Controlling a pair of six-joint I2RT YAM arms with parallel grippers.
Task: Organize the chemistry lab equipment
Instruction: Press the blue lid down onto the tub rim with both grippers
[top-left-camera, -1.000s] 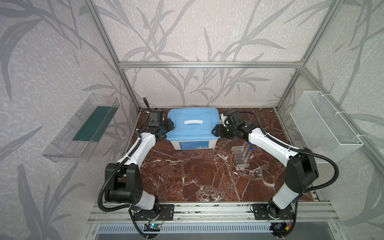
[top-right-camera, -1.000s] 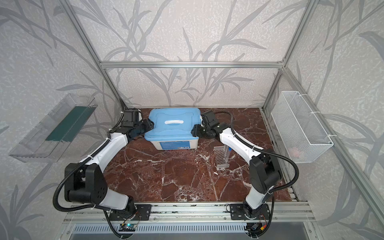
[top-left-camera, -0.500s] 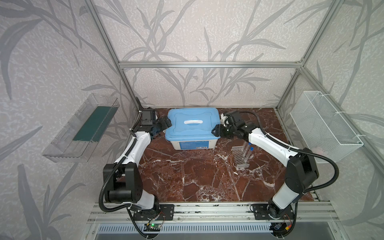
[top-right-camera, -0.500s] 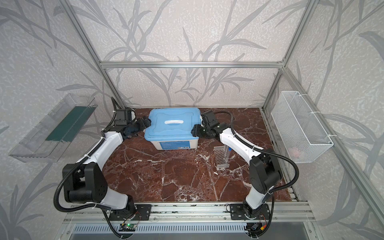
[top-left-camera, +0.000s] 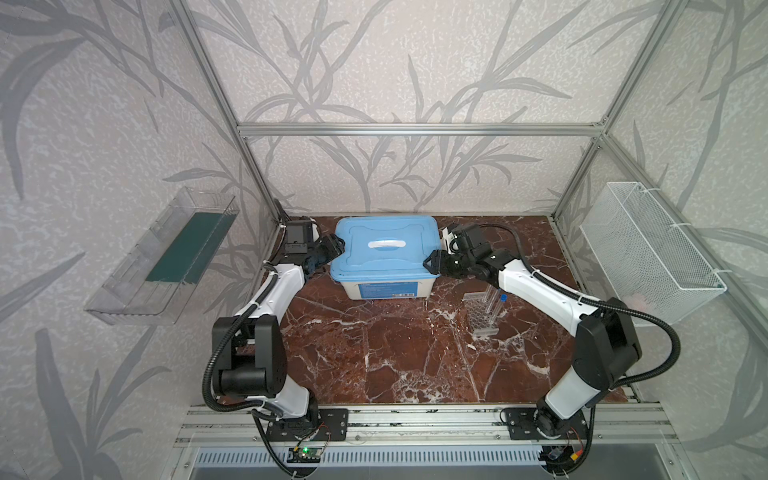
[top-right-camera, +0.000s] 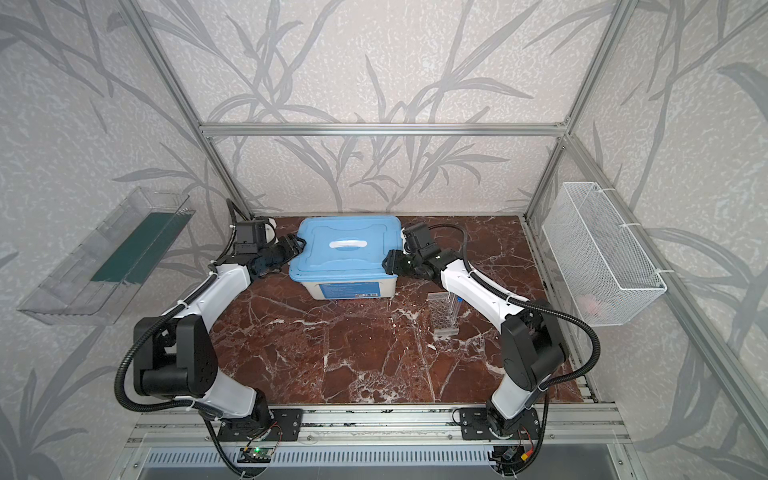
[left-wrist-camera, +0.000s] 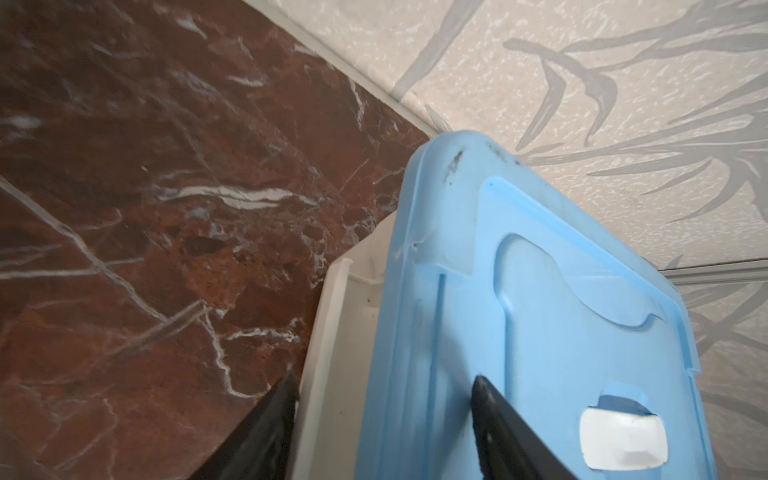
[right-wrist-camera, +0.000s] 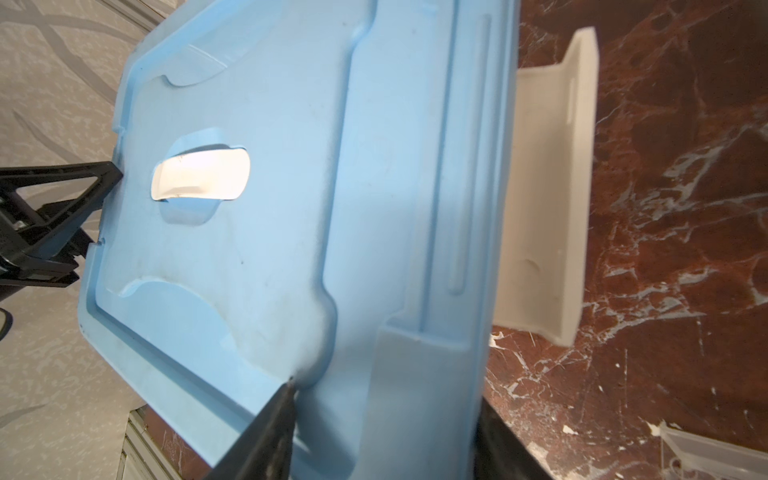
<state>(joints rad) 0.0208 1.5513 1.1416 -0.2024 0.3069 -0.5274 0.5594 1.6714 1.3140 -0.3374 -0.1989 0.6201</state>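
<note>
At the left end of the white tub (top-left-camera: 386, 289), the left pincer (top-left-camera: 331, 246) straddles the rim of the blue lid (top-left-camera: 386, 249); whether it grips, I cannot tell. Opposite, the right pincer (top-left-camera: 432, 262) clamps the lid's other rim. The step looks like opening the tub, and next comes a brief closing of the left pincer. Rightward, the clear rack (top-left-camera: 481, 318) holding blue-capped tubes (top-left-camera: 502, 298) stands on the desk (top-left-camera: 374, 353). Each wrist view shows a white side latch (right-wrist-camera: 548, 187) swung outward.
</note>
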